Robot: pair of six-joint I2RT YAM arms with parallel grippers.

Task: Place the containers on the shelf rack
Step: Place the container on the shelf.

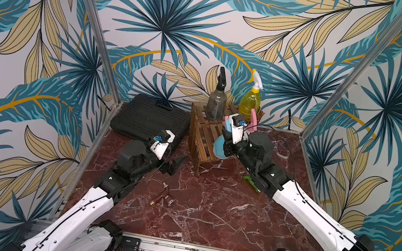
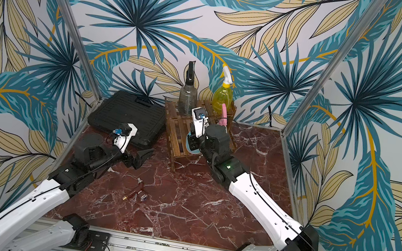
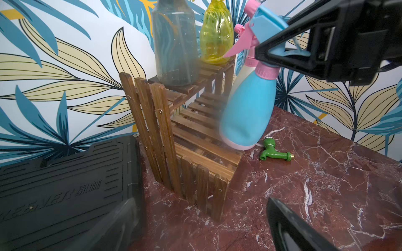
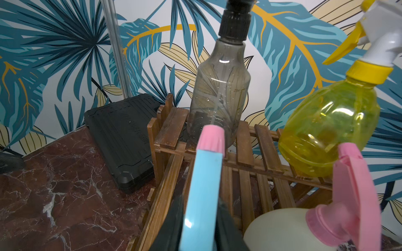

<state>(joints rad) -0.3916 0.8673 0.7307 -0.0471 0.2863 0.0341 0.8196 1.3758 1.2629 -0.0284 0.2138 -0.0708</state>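
While tilted over the rack (image 3: 202, 139), the blue bottle (image 3: 248, 113) hangs in the right gripper (image 3: 282, 54).

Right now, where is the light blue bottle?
The right gripper holds the light blue bottle by its head, hanging tilted over the shelf rack lower step, beside the white bottle.

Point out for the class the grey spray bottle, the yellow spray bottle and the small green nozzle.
Grey spray bottle (image 4: 219, 95): right wrist view, middle of its smoky body.
Yellow spray bottle (image 3: 216, 37): left wrist view, middle of its translucent body.
Green nozzle (image 3: 274, 152): left wrist view, on its straight barrel.
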